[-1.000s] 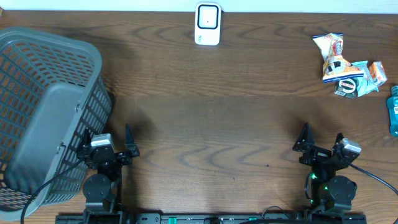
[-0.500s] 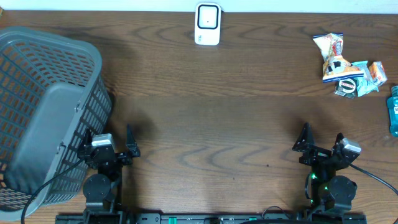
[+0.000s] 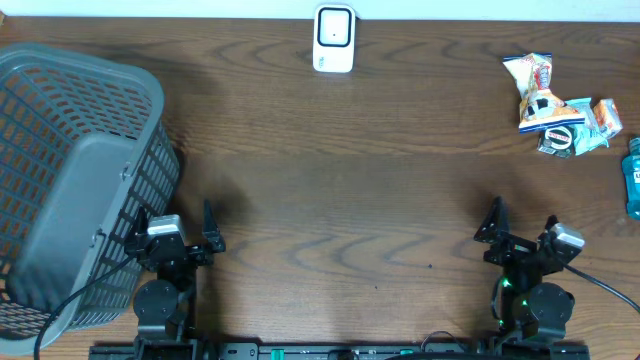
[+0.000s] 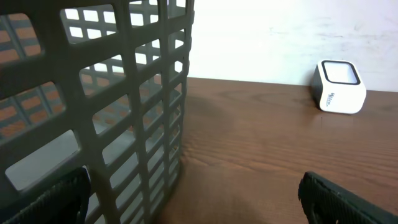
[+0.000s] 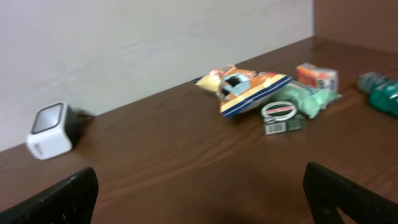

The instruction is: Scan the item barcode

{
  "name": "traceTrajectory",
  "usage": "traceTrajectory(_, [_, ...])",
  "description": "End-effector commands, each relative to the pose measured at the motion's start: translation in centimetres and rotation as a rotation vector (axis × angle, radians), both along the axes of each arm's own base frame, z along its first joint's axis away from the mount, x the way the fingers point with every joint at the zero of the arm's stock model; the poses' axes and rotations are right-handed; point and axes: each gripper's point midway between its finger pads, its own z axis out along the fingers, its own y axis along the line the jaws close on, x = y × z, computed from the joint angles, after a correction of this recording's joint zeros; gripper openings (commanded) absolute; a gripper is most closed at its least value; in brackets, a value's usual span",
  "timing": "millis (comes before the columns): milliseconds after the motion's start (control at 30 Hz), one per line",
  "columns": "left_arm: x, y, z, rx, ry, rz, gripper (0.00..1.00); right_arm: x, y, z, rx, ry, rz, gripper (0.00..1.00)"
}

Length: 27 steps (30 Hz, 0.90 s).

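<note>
Several items lie in a heap at the far right: a snack bag, a small box, a round-lidded pack and a blue bottle. The white barcode scanner stands at the far middle edge. My left gripper is open and empty near the front left, beside the basket. My right gripper is open and empty near the front right, well short of the items.
A large grey mesh basket lies tilted at the left, its wall right next to my left gripper. A pale wall runs behind the table's far edge.
My right gripper has shifted very slightly to the right. The rest is unchanged.
</note>
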Motion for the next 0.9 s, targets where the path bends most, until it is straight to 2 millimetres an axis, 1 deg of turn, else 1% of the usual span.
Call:
traceTrajectory(0, [0.0, 0.1, -1.8, -0.005, 0.040, 0.003, 0.98, 0.0, -0.1, -0.3, -0.172, 0.044, 0.008, 0.99])
traceTrajectory(100, [0.0, 0.1, -1.8, -0.005, 0.040, 0.003, 0.98, 0.2, 1.1, -0.5, -0.329, 0.079, 0.094, 0.99])
traceTrajectory(233, [0.0, 0.1, -1.8, -0.005, 0.040, 0.003, 0.98, 0.3, 2.2, -0.6, -0.327, 0.069, 0.164, 0.99])
traceTrajectory(867, [0.0, 0.1, -1.8, -0.005, 0.040, 0.003, 0.98, 0.3, 2.2, -0.6, -0.328, 0.069, 0.159, 0.99])
